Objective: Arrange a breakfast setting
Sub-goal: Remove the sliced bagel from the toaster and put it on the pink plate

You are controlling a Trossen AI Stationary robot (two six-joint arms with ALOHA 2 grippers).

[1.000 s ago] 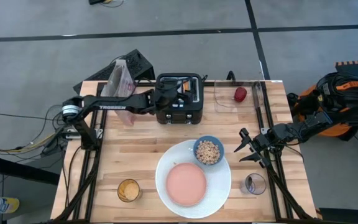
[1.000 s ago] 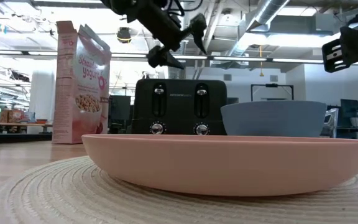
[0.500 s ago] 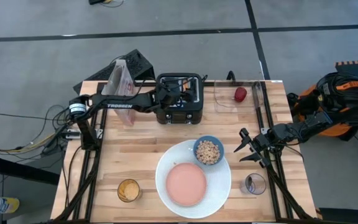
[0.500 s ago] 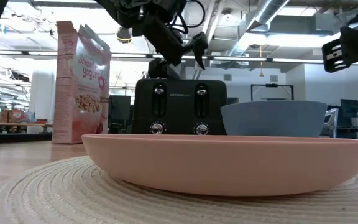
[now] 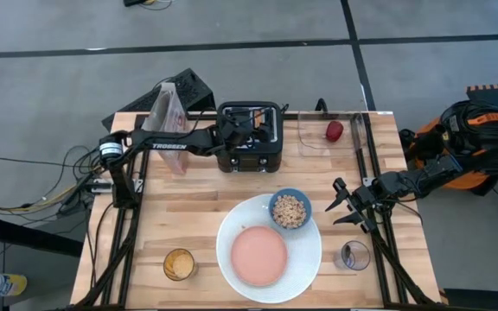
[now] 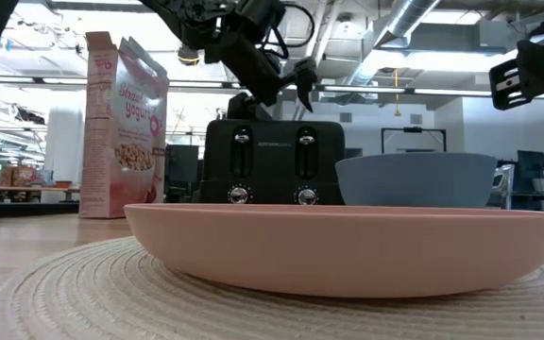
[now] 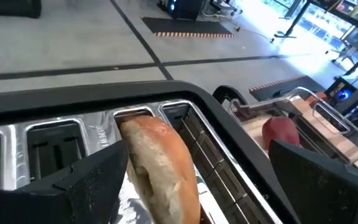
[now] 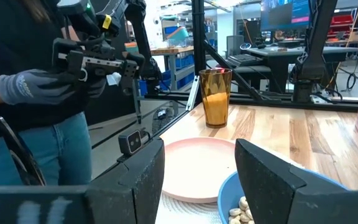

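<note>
The high view looks straight down on the whole table, while the low view sits at tabletop height just before the smaller pink plate, facing the toaster. The left wrist view looks closely into that toaster; the right wrist view looks across the small blue bowl and plate.

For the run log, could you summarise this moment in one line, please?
left gripper: open over bagel in toaster | right gripper: waiting, empty

A black toaster stands at the wooden table's far edge, a cereal box just beside it. A glass of orange juice and an empty glass sit near the front.
</note>
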